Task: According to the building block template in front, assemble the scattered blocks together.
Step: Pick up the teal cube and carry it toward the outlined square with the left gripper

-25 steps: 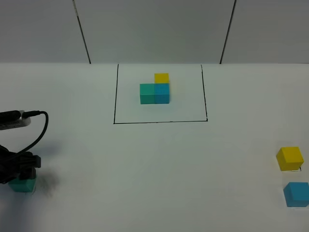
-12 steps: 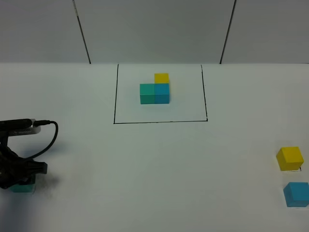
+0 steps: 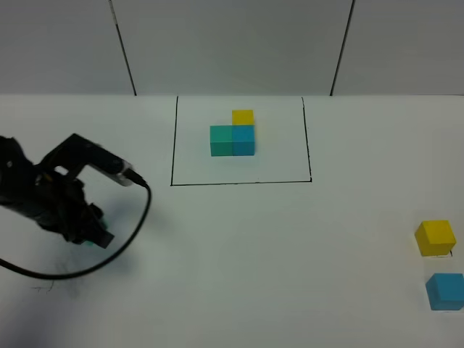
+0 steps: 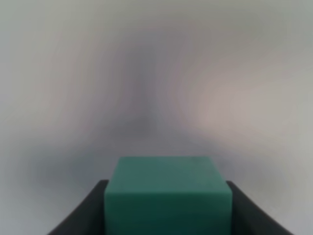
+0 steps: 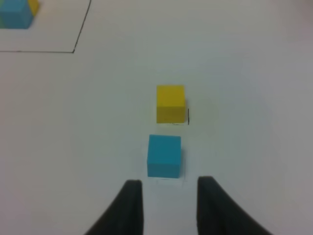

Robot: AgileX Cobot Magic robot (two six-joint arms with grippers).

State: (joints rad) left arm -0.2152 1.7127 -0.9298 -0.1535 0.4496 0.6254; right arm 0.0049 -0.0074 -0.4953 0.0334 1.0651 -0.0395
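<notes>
The teal-green block (image 4: 167, 196) sits between the two dark fingers of the left gripper (image 3: 88, 230), which are clamped on its opposite side faces. In the high view this gripper is over the left side of the white table (image 3: 290, 239), well apart from the template (image 3: 233, 134). Only a sliver of teal shows under it there, and the block appears to be held clear of the surface. The blue block (image 3: 444, 291) and the yellow block (image 3: 435, 237) lie close together near the right edge, the yellow farther back. The right gripper (image 5: 168, 188) is spread apart and empty, its tips well clear of the blue block.

Hazards:
- The grip looks shallow, with the fingers contacting only the lower sides of the cube. A fast swing could let it twist or drop.
- The black cable (image 3: 138, 217) loops low beside the gripper and could sweep across the table.
- Setting down inside the black frame (image 3: 172, 145) risks striking the template.
- Mirroring the L would be an error: teal sits left of blue, and yellow sits behind blue.

No brand, label or legible writing is visible on any item.
</notes>
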